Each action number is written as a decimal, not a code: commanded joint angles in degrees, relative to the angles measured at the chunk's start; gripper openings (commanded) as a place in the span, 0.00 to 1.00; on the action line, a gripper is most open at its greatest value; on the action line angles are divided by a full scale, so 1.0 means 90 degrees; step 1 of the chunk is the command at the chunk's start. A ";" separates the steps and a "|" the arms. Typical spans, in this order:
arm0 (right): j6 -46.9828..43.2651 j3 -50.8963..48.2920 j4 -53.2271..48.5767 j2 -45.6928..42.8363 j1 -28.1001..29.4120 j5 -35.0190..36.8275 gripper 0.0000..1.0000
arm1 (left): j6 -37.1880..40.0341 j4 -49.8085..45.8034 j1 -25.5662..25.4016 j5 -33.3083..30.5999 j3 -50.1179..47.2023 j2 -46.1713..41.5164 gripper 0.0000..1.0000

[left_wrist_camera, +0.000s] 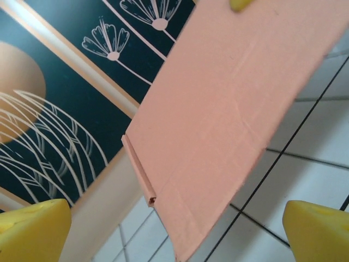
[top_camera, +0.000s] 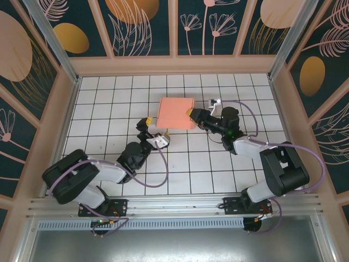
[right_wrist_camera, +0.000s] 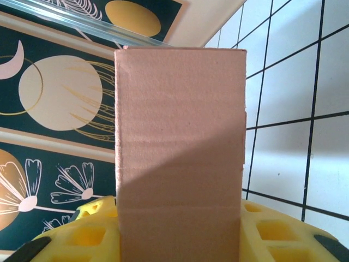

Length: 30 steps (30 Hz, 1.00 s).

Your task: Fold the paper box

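Above center in the overhead frame, the right tool pinches the paper box by its right edge; the left tool hangs open beside it. Folding looks midway: next, the left tool likely must grasp a flap.

From the top camera we looked down from above and behind the arm bases over the whole tiled table. Both wrist cameras sat low and close against the paper box, facing past yellow fingertips toward the patterned walls. All three views shared the box.
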 commanded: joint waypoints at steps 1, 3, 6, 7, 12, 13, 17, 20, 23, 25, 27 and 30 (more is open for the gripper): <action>0.0330 -0.0239 0.0286 -0.0132 -0.0046 -0.0351 0.31 | 0.1644 0.1850 -0.0143 -0.0852 0.0197 0.0722 0.99; 0.0518 -0.0346 0.0515 -0.0147 -0.0041 -0.0459 0.31 | 0.2093 0.2503 -0.0184 -0.1174 0.0397 0.1199 0.99; 0.0632 -0.0470 0.0625 -0.0208 -0.0021 -0.0541 0.31 | 0.2557 0.3201 -0.0206 -0.1396 0.0618 0.1840 0.99; 0.0636 -0.0503 0.0624 -0.0245 -0.0018 -0.0542 0.31 | 0.2580 0.3184 -0.0204 -0.1431 0.0685 0.1897 0.99; 0.0691 -0.0622 0.0637 -0.0299 -0.0003 -0.0547 0.31 | 0.2314 0.3101 -0.0201 -0.1224 0.0777 0.1956 0.93; 0.0718 -0.0636 0.0667 -0.0299 0.0003 -0.0552 0.30 | 0.2301 0.3065 -0.0207 -0.1234 0.0796 0.1961 0.92; 0.0793 -0.0656 0.0766 -0.0275 0.0041 -0.0586 0.30 | 0.2237 0.3115 -0.0203 -0.1175 0.0807 0.1981 0.79; 0.0843 -0.0650 0.0840 -0.0222 0.0079 -0.0615 0.30 | 0.2089 0.2985 -0.0208 -0.1075 0.0815 0.1952 0.71; 0.0880 -0.0643 0.0895 -0.0169 0.0087 -0.0630 0.30 | 0.2003 0.2946 -0.0203 -0.1042 0.0837 0.1942 0.59; 0.0880 -0.0647 0.0895 -0.0152 0.0091 -0.0620 0.30 | 0.1999 0.2936 -0.0207 -0.1057 0.0832 0.1939 0.54; 0.0874 -0.0633 0.0895 -0.0136 0.0093 -0.0610 0.30 | 0.2003 0.2915 -0.0204 -0.1054 0.0827 0.1943 0.47; 0.0871 -0.0608 0.0890 -0.0099 0.0092 -0.0601 0.30 | 0.1950 0.2853 -0.0208 -0.1054 0.0817 0.1915 0.42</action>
